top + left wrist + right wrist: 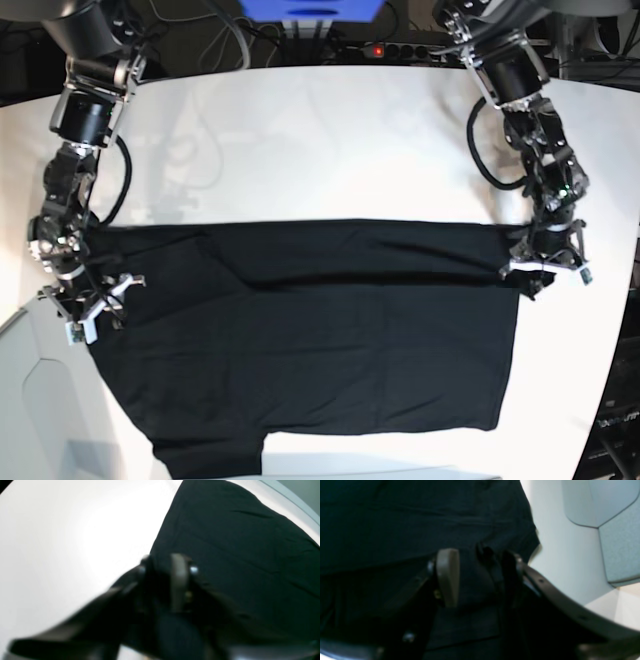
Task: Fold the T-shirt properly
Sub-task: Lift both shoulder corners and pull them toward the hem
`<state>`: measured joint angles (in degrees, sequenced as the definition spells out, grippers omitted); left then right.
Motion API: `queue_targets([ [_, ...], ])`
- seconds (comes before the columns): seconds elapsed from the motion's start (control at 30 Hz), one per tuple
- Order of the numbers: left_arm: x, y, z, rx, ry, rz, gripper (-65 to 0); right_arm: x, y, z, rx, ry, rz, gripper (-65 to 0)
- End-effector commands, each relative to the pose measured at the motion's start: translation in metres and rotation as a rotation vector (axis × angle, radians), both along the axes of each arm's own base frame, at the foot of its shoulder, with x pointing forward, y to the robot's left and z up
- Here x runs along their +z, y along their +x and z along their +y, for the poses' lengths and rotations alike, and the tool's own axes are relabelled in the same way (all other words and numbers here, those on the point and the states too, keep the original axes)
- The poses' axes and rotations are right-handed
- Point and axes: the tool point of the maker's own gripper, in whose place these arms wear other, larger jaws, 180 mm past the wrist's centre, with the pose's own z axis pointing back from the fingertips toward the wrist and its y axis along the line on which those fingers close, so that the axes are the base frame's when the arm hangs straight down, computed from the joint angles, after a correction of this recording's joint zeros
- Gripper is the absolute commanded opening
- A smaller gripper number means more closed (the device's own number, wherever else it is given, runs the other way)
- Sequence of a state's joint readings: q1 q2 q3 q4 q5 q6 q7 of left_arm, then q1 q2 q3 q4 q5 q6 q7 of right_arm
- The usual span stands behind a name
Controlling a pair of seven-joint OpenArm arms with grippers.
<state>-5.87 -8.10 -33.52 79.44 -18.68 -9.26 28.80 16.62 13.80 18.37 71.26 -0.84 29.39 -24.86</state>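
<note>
The black T-shirt [320, 330] lies spread on the white table [320, 140], plain side up, with a folded band along its far edge. No print or tag shows. My left gripper [543, 268] is at the shirt's far right corner. In the left wrist view it [162, 565] is slightly open at the shirt's edge [237, 542]. My right gripper [88, 308] is at the shirt's left edge. In the right wrist view it [480, 562] is open above the black cloth [407, 517].
Cables and a power strip [400, 48] run along the table's back edge, beside a blue box [310, 8]. A grey panel [40, 420] sits off the table's front left corner. The shirt's near hem reaches close to the table's front edge.
</note>
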Motion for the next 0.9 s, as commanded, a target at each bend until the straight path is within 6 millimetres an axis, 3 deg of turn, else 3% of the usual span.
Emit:
queue_targets([
  [0.0, 0.021, 0.008, 0.005, -0.002, 0.026, -0.061, -42.0, 0.024, 0.011, -0.005, -0.003, -0.004, -0.075, -34.3],
  [0.13, 0.02, 0.007, 0.005, -0.005, 0.023, -0.06, -30.7, 0.018, 0.006, -0.005, 0.0, -0.004, -0.06, -34.4],
  [0.23, 0.019, 0.004, 0.008, 0.0, 0.027, -0.055, -26.6, 0.022, 0.003, -0.004, 0.005, -0.016, -0.071, -34.4],
  [0.5, -0.017, -0.03, 0.011, 0.002, 0.029, 0.046, -26.4, 0.027, -0.019, -0.001, 0.023, -0.062, -0.088, -34.3],
  [0.73, -0.042, -0.034, 0.011, 0.024, 0.001, 0.065, -26.4, 0.017, -0.034, 0.0, 0.026, -0.071, -0.067, -34.0],
  [0.87, -0.052, -0.037, 0.011, 0.028, -0.014, 0.088, -26.5, 0.015, -0.043, -0.019, -0.03, -0.065, -0.062, -34.0],
])
